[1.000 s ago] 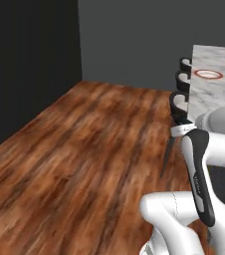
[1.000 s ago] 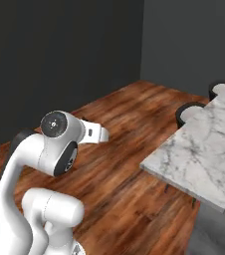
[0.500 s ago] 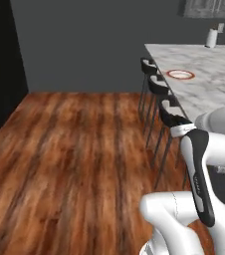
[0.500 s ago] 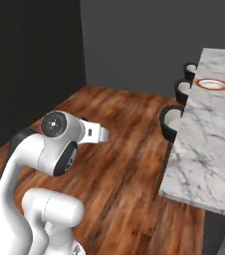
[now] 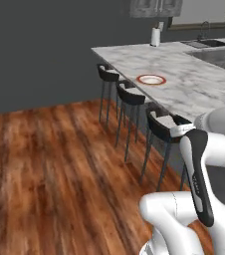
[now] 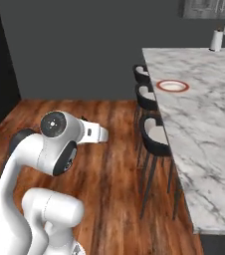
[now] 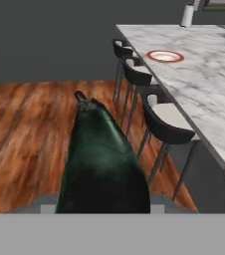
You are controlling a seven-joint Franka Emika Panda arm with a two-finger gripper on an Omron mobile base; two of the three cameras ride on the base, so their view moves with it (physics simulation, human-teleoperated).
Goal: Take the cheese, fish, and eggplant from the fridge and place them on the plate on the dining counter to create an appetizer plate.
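Hand view looks along the claw (image 7: 102,206) at a dark, almost black rounded eggplant (image 7: 102,164) with a small stalk end, which rises from 6 o'clock toward the middle of the picture. It sits right where the fingertips would be and hides them, so the claw reads as closed about halfway onto the eggplant, carrying it.

Up at 1 o'clock in that view lies the round white plate with a broad red-brown rim (image 7: 165,56), on the long white-and-grey veined marble table (image 7: 209,84). A row of black round-backed stools (image 7: 162,124) stands along the table's near edge, over red-brown wooden floor (image 7: 20,134). From the left base camera the plate (image 5: 151,79) is at 1 o'clock, well apart from the white arm (image 5: 201,169) at 5 o'clock; from the right base camera the plate (image 6: 172,86) sits near 2 o'clock.

As far as can be made out, the plate looks bare: no yellow wedge or reddish piece shows on it, though it is small in every picture. My judgement is that the eggplant is in transit, unplaced, and that cheese and fish remain to be fetched.
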